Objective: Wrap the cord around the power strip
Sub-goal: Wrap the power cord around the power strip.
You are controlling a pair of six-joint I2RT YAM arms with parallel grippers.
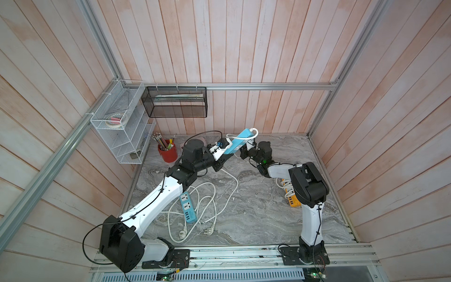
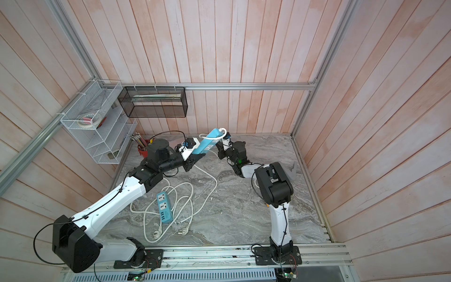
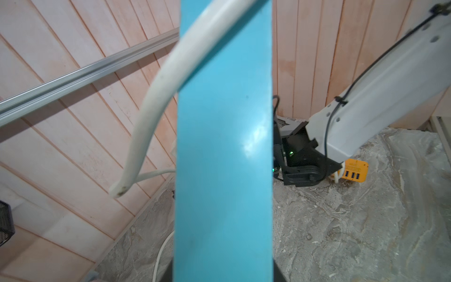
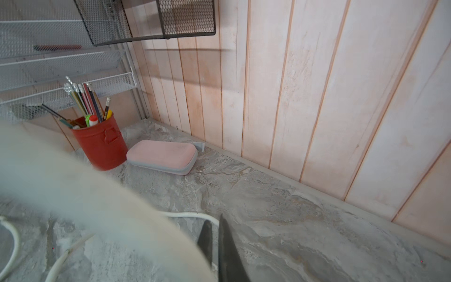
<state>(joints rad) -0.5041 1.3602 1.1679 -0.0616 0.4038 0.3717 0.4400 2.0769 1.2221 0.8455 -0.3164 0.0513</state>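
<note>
Light-blue rectangular plastic power strip: held raised above the grey marbled worktop, clamped in closed left fingers. White rubber cord: mostly trailing, unwound. Right fingers: closed, hold on cord unclear. Step judged: early winding; a loop remains to be carried round.

In both top views we look down from high over the front rail toward the back wall, taking in the whole table. Our left wrist camera sits close behind its jaws. The blue power strip ahead of them fills mid-frame, with the right arm beyond. Our right wrist camera peers low past its jaws to the red pencil cup, which the top views also show.
</note>
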